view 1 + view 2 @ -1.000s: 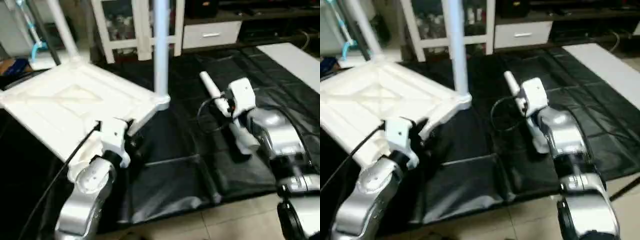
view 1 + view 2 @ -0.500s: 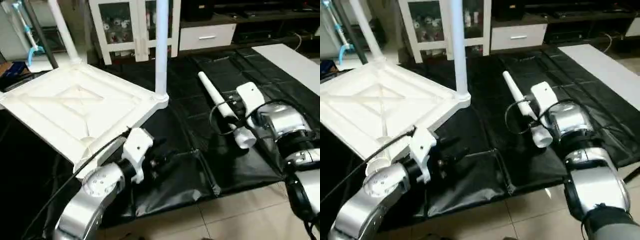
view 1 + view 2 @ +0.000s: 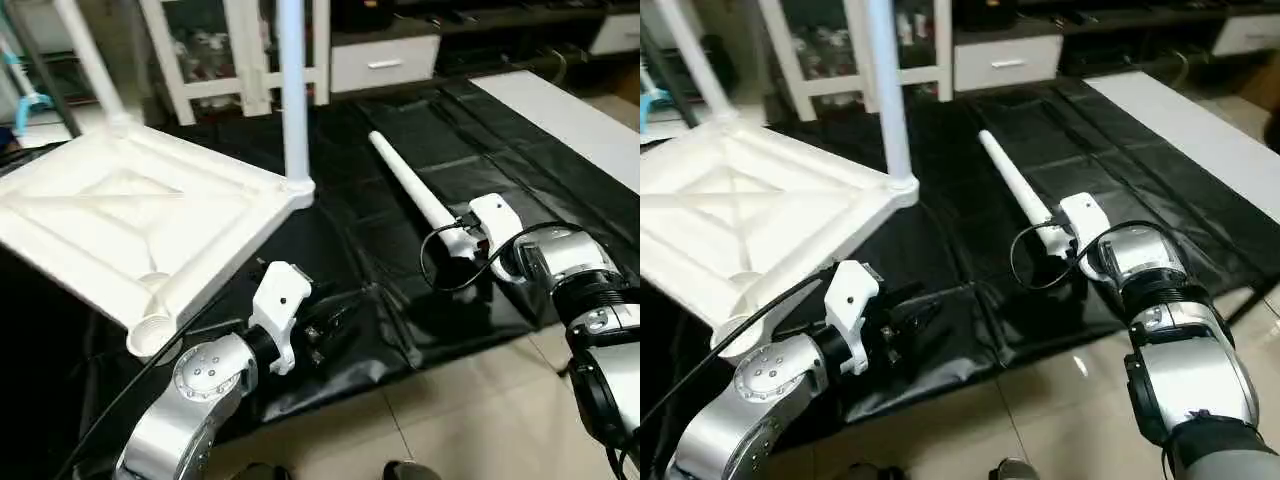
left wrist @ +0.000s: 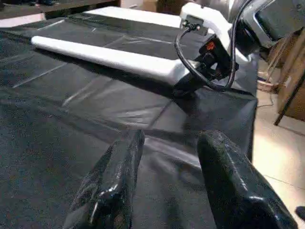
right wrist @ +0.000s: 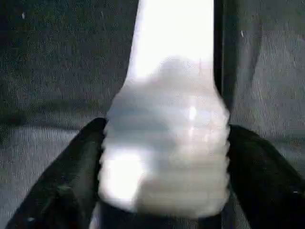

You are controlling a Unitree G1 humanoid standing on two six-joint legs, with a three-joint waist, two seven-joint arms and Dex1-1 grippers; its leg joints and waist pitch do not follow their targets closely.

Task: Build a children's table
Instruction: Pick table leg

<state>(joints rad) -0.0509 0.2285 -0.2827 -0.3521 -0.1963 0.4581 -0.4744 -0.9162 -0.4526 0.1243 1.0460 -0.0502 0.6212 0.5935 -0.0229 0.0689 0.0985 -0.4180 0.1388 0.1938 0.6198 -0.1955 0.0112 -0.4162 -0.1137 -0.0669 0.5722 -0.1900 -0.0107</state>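
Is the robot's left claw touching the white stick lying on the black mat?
Apart. In the left wrist view, the left gripper has open fingers over bare black mat, while the loose leg lies well beyond.
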